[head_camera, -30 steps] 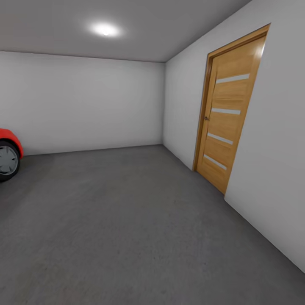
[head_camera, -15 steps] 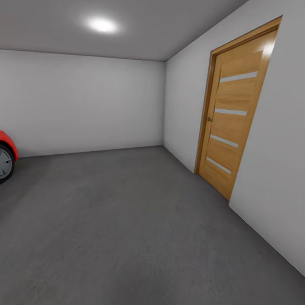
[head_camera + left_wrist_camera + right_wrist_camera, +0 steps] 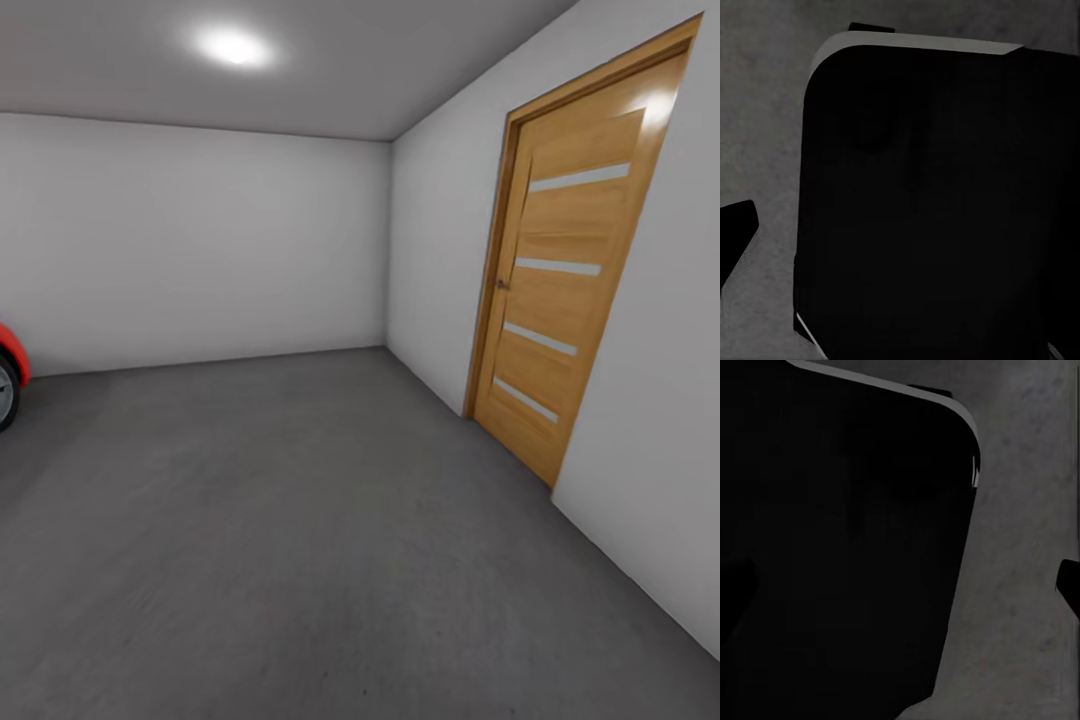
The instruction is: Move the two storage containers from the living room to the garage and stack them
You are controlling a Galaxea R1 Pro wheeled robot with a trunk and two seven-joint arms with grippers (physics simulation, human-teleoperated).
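At the far left edge of the garage a sliver of the red car (image 3: 6,372) shows, then the bare concrete floor (image 3: 300,520) runs across to a wooden door (image 3: 565,290) in the right-hand wall. No storage container is in sight here, and whether the jaws are apart or together cannot be told from the wrist views, where a dark rounded body (image 3: 937,210) hangs over the floor. By their description the bins should be light, stiff and thin-walled, best gripped by the rim or opposite walls.

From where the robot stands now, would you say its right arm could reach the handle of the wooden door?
Probably not. The wooden door stands ahead on the right wall, its handle across open grey floor; nothing blocks the way, but the base would likely need to roll closer.
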